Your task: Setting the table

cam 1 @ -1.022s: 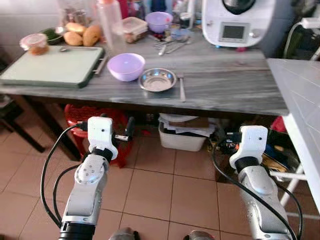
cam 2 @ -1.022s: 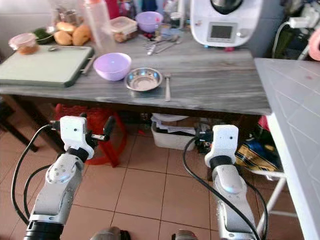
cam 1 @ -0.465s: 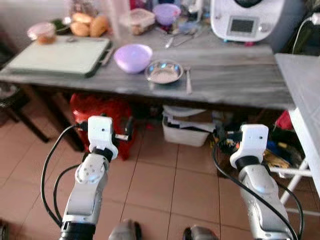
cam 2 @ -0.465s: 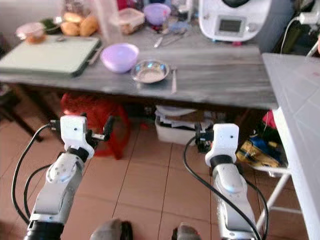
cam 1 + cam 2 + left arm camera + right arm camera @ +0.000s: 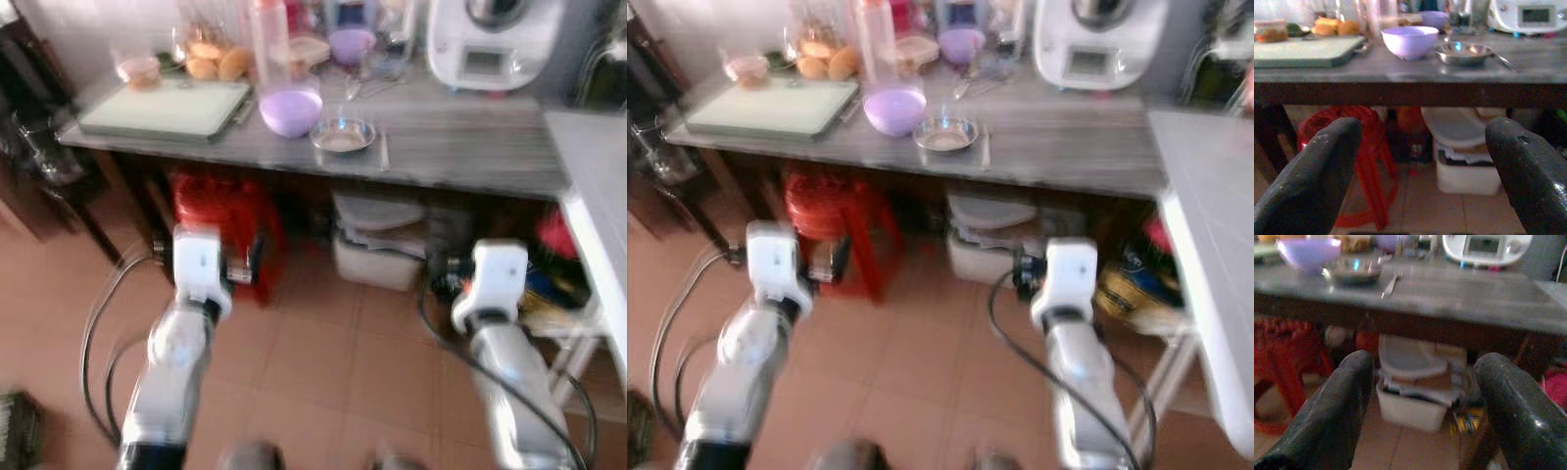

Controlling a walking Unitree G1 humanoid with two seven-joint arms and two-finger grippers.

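Left eye view, blurred: a grey wood-grain table runs across the upper part of the scene above a floor of terracotta tiles. Near the table's middle stands a lilac plastic bowl, round and smooth, with a pale rim. Just beside it, toward the robot's right, sits a shallow round bowl of polished steel, its inside reflecting light. A slim metal fork lies flat on the tabletop just to the right of the steel bowl, close to the front edge. To the left lies a pale green rectangular cutting board, with bread rolls behind it. A white kitchen appliance with a small screen stands at the back right. Under the table are a red plastic stool and a white plastic bin.

Both arms are held low in front of the table, well apart from everything on it. Left wrist view: the left gripper has its two black fingers spread wide, with nothing between them. Right wrist view: the right gripper is likewise spread wide and empty, facing the table's underside and the bin.
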